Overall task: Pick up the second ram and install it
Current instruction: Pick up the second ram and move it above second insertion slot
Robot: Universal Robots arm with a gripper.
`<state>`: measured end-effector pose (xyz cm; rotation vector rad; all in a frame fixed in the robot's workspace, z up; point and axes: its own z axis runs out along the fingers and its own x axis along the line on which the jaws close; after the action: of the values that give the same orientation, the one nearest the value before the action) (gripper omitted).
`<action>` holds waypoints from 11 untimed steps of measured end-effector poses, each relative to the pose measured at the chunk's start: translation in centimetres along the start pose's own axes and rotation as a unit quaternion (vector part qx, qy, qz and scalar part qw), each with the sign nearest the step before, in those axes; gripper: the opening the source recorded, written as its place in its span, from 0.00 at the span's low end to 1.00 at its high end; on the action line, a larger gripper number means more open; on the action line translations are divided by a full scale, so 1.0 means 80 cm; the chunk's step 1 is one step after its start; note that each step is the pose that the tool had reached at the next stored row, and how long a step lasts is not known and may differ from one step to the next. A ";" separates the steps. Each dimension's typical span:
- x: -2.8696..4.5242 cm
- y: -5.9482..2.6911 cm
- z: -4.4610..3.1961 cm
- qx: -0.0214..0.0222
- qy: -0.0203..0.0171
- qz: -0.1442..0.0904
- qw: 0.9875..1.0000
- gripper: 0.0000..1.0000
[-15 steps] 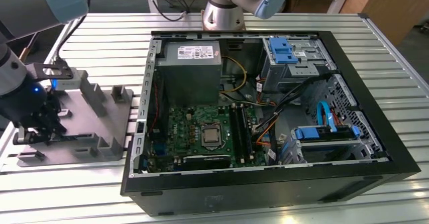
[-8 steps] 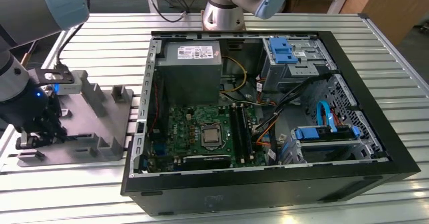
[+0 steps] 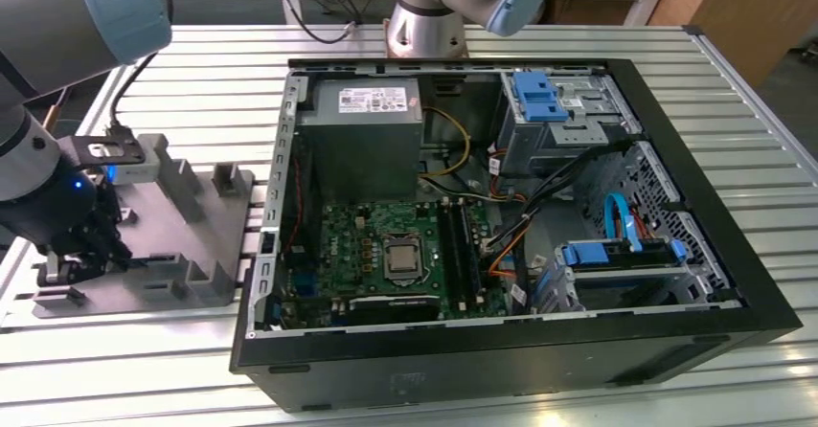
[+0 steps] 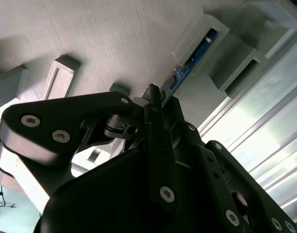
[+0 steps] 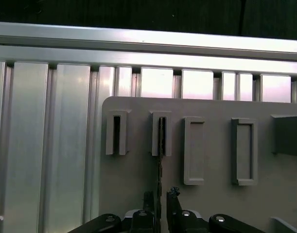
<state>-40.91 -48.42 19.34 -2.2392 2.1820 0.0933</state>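
Black gripper, jaws narrowly parted and clamping nothing, straddles your second ram, a thin blue memory stick in the grey plastic fixture, nine o'clock from the black computer case. You're mid-pick, I judge; it wants a square squeeze.

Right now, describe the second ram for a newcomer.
On the exterior view's left of the open black computer case lies a grey plastic fixture. The second ram is the thin dark card standing on edge in one slotted post, at the end effector; its neighbours are blocky grey posts.
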 end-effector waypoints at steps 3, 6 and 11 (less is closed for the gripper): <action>0.0000 0.000 0.0000 0.000 0.000 0.000 1.000 0.25; 0.0000 0.000 0.0001 0.000 0.000 0.000 1.000 0.24; 0.0001 0.000 0.0001 0.000 0.000 0.000 1.000 0.14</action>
<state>-40.91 -48.42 19.33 -2.2393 2.1820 0.0934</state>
